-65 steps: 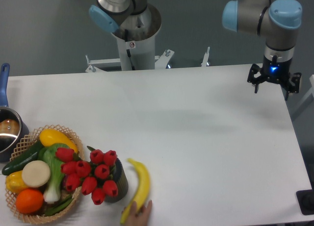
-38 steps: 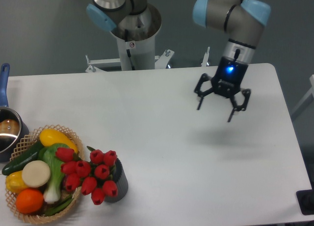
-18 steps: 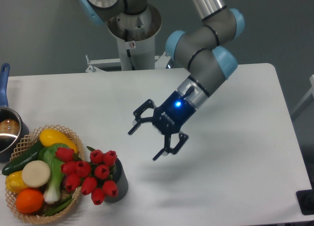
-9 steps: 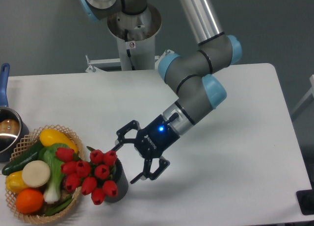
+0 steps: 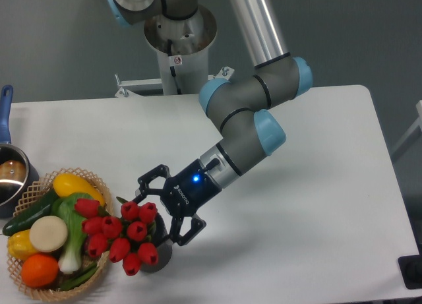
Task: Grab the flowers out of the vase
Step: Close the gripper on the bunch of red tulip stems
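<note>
We see the black two-finger gripper (image 5: 160,210) spread wide with nothing in its grasp, its upper finger (image 5: 149,182) just above the topmost red buds and its lower finger (image 5: 186,232) at the right side of the short dark grey ribbed vase (image 5: 160,250). The bunch of red tulip buds with green leaves (image 5: 122,234) sits in that vase near the front left of the white table (image 5: 297,205), spilling wider than its mouth and reaching the rim of the woven wicker basket of fruit and vegetables (image 5: 39,185) just to its left. Beyond the basket, at the left edge, we make out a dark pot with a blue handle (image 5: 8,165)
</note>
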Available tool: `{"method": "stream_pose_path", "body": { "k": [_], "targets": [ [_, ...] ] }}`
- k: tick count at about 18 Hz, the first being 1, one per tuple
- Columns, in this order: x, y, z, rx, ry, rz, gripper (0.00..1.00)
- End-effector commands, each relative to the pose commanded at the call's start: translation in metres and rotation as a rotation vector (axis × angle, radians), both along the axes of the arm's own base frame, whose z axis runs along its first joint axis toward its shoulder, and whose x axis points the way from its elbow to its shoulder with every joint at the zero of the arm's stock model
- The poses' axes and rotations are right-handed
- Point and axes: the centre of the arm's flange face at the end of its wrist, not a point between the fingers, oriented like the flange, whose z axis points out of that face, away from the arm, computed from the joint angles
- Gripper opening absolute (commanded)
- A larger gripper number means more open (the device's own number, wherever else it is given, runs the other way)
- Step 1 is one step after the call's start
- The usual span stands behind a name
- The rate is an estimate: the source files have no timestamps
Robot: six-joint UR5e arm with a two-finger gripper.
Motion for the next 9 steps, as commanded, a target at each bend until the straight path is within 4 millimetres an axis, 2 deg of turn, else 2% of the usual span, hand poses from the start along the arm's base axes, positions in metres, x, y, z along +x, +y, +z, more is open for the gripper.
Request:
{"method": "stream_pose_path", "body": {
  "k": [1, 2, 4, 5, 7, 9],
  "targets": [
    [0.0039, 0.0017, 0.0028, 0.003, 0.004, -0.006, 0.92],
    [0.0047, 0.0011, 0.005, 0.005, 0.006, -0.006, 0.75],
    [0.0046, 0.0012, 0.0041, 0.0, -0.001, -0.003, 0.3],
    [0.0043, 0.0015, 0.0047, 0.0, -0.001, -0.003, 0.16],
    [0.0039, 0.0018, 0.007, 0.003, 0.002, -0.003, 0.01],
    [0.0017, 0.0009, 0.0074, 0.001, 0.004, 0.002, 0.0]
  ]
}}
